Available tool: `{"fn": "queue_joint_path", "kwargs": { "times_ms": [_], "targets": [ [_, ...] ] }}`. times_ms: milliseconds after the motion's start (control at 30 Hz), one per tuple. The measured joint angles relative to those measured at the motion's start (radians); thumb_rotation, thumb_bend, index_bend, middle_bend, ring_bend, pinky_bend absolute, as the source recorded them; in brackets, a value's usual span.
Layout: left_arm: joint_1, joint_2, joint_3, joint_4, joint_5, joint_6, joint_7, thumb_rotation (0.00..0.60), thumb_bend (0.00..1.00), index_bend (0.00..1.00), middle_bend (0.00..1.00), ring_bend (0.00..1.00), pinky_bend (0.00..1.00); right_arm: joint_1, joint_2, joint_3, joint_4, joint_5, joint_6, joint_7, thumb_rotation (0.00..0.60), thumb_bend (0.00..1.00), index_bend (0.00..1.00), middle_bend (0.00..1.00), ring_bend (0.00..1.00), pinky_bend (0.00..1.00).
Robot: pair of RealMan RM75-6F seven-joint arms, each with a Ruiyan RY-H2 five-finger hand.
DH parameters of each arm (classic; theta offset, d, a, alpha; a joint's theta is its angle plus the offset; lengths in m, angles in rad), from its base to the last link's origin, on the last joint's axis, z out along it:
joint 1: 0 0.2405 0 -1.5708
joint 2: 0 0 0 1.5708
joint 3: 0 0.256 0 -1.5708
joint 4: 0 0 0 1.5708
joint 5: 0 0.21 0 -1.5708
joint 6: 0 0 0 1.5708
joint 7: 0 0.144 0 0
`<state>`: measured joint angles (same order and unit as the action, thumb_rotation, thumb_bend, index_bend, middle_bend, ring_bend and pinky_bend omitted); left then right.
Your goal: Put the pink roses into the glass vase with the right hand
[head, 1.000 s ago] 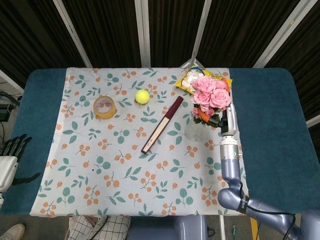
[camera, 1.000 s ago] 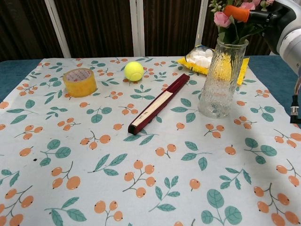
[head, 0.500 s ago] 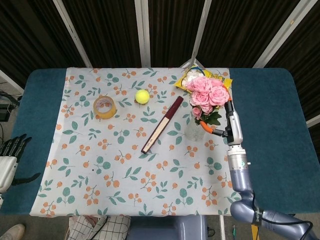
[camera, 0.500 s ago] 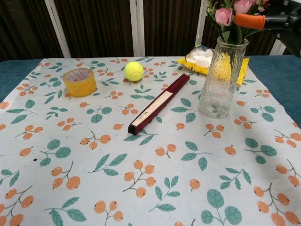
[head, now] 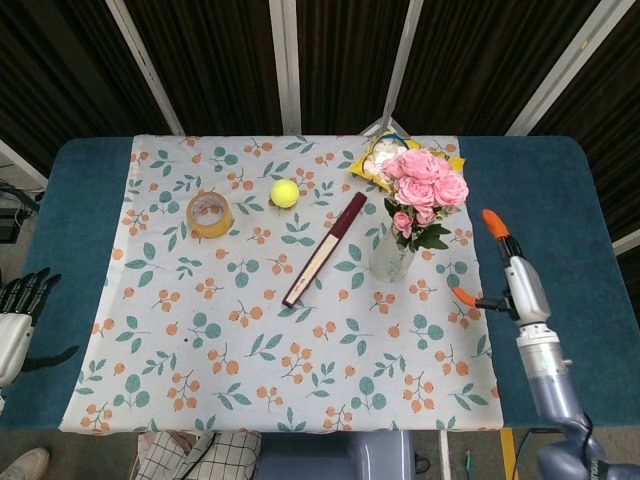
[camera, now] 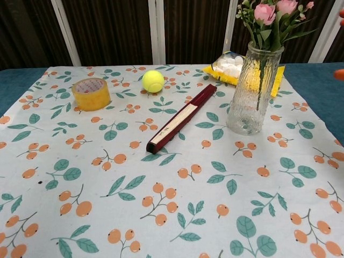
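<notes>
blue table (head: 85,200), floral cloth (head: 250,330) over it

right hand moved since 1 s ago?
Yes. In the head view the right hand has pulled back from the roses, going right and toward the robot, and now sits off the glass vase, over the blue table edge, holding nothing.

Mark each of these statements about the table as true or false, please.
1. The pink roses stand in the glass vase. True.
2. The right robot hand holds the roses. False: it is open, apart from the vase, holding nothing.
3. The tennis ball lies inside the tape roll. False: it lies on the cloth beside it, apart.
4. The folded fan lies between the tape roll and the vase. True.
5. The left robot hand is over the vase. False: it is at the table's left edge.
</notes>
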<state>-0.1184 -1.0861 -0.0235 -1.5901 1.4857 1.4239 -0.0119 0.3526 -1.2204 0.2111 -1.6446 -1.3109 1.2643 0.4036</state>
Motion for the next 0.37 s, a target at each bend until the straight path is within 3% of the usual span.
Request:
{"fn": "queue_joint_path", "kwargs": {
  "times_ms": [133, 367],
  "targets": [
    [0.003, -0.007, -0.003, 0.004, -0.004, 0.009, 0.025, 0.6, 0.0, 0.0, 0.0, 0.0, 0.0, -0.057, 0.058, -0.056, 0.014, -0.06, 0.062, -0.097, 0.6, 0.16, 0.0, 0.0, 0.0, 0.0],
    [0.015, -0.025, -0.01, 0.009, -0.013, 0.04, 0.081, 0.6, 0.0, 0.0, 0.0, 0.0, 0.0, -0.143, 0.075, -0.123, 0.085, -0.149, 0.203, -0.313, 0.6, 0.16, 0.0, 0.0, 0.0, 0.0]
  ]
}}
